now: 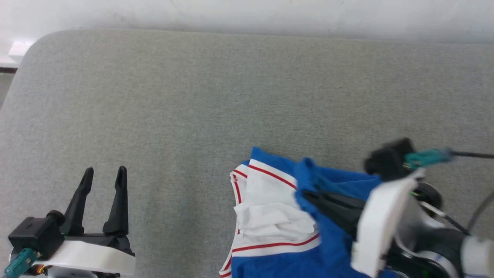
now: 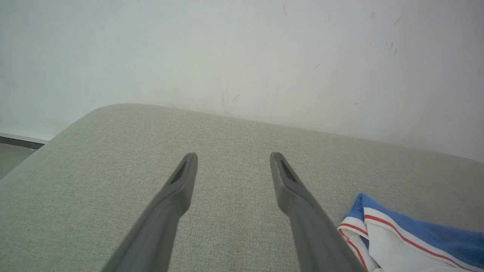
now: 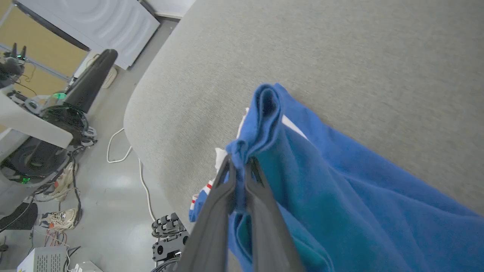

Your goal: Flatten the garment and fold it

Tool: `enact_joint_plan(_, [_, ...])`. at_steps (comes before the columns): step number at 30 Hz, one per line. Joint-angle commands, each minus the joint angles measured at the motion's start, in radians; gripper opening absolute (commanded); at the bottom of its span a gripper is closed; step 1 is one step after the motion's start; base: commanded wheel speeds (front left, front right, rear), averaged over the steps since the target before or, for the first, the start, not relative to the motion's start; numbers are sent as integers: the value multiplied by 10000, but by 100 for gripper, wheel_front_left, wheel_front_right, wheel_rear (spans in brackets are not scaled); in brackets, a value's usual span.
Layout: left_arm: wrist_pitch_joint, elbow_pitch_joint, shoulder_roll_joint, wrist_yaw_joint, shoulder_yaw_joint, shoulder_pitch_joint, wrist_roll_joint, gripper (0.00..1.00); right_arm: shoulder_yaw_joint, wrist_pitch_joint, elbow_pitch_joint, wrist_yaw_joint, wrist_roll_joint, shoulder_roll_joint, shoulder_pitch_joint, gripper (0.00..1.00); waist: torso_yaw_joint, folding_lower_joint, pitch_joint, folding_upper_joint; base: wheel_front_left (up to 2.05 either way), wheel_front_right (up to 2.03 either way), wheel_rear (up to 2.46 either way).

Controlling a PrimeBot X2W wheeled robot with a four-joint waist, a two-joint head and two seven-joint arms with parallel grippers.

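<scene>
Crumpled blue garment (image 1: 332,247), fold lifted

We could read no text, label, brand or number in any of the views. Where it lay bunched, the garment (image 1: 270,216) showed us only plain blue cloth and white trim with red stripes. The pale box (image 3: 41,260) on the floor bore marks too small to make out.
</scene>
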Motion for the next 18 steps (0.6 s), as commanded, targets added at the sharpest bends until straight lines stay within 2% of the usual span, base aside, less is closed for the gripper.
enact_joint_plan(1, [0, 51, -44, -75, -18, -52, -24, 100, 216, -110, 148, -7, 35, 15, -325, 0, 142, 0, 78, 0, 0, 0, 0])
enact_joint_plan(11, [33, 325, -275, -217, -324, -460, -5, 100, 2482, -1724, 2853, -7, -244, 16, -2440, 0, 748, 0, 292, 0, 0, 0, 0])
enact_joint_plan(17, [50, 558, -483, -336, -582, -636, -32, 100, 3350, -2305, 4900, -7, -709, 16, -2761, 0, 1056, 0, 321, 0, 0, 0, 0])
enact_joint_plan(18, [50, 592, -512, -352, -616, -665, -32, 100, 3453, -2394, 5142, -7, -829, 16, -2772, 25, 1095, 0, 331, 0, 0, 0, 0])
